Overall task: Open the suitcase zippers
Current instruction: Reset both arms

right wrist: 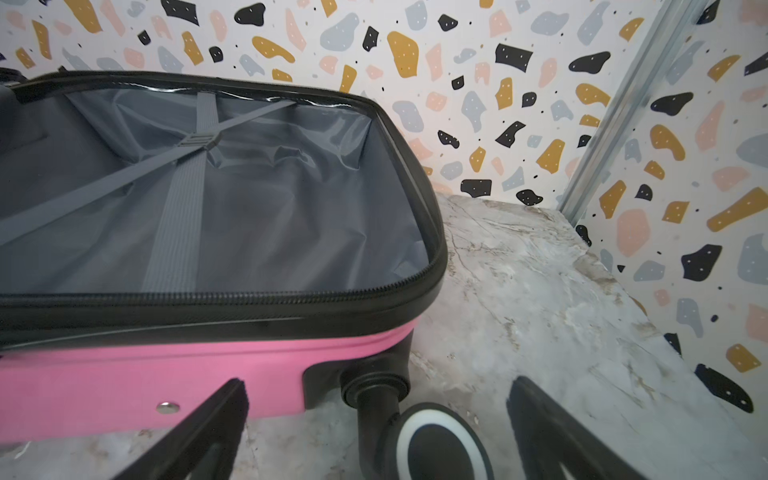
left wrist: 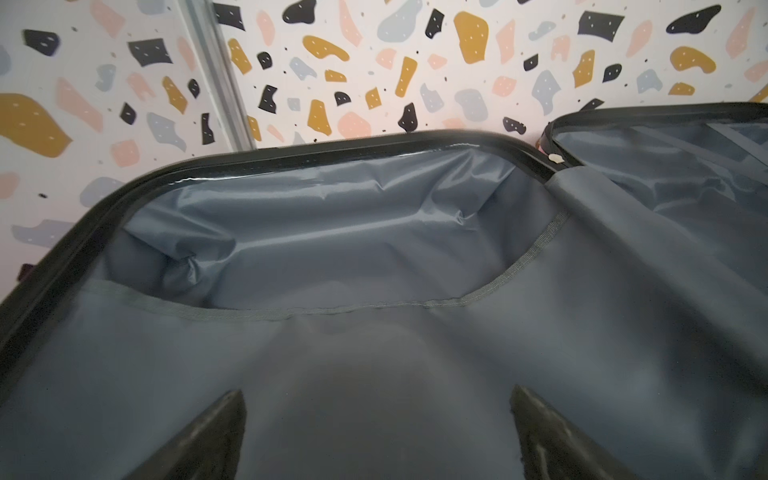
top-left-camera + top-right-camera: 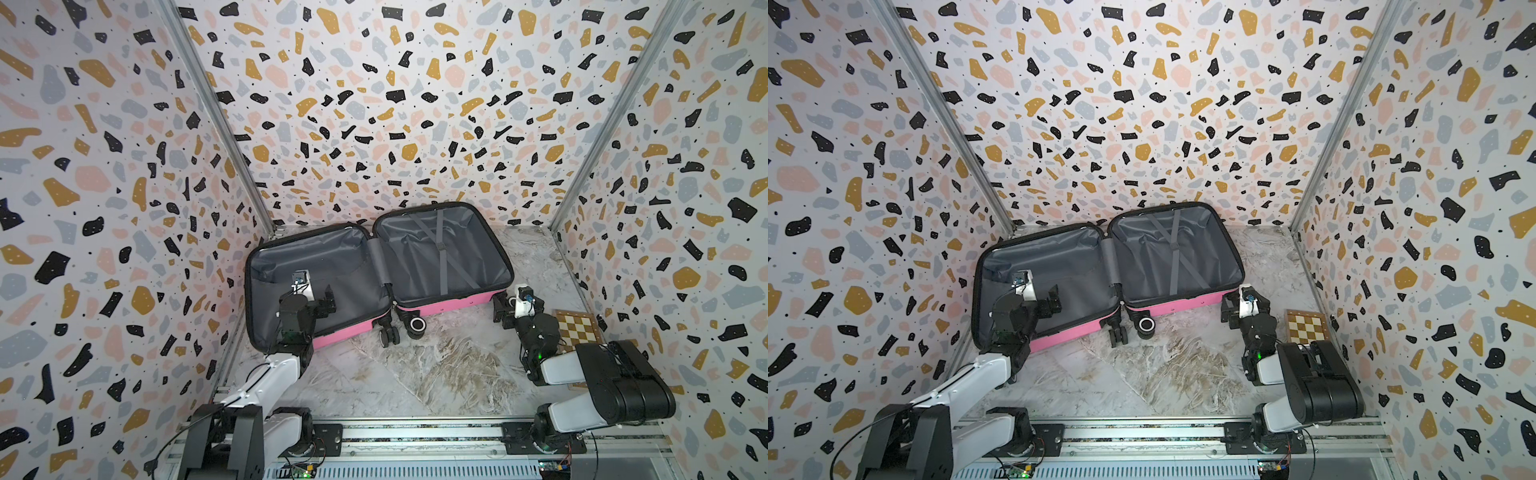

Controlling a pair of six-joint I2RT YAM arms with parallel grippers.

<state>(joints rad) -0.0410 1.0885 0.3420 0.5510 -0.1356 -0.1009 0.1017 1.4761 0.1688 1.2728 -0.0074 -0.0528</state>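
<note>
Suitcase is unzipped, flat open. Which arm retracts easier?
Right, probably. The right gripper hangs open outside the suitcase, over table by a corner wheel. The left gripper is open inside a half, above the lining.

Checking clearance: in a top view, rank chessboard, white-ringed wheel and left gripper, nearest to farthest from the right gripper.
1. chessboard, just right of the right gripper.
2. white-ringed wheel, by the suitcase hinge.
3. left gripper, at the left half.

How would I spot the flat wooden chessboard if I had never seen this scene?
Find the open pink hard-shell suitcase on the marble-patterned tabletop. To its right, by the terrazzo-print side wall, lies the flat wooden chessboard, partly hidden by the right arm. It alone carries brown-and-cream squares.
</note>
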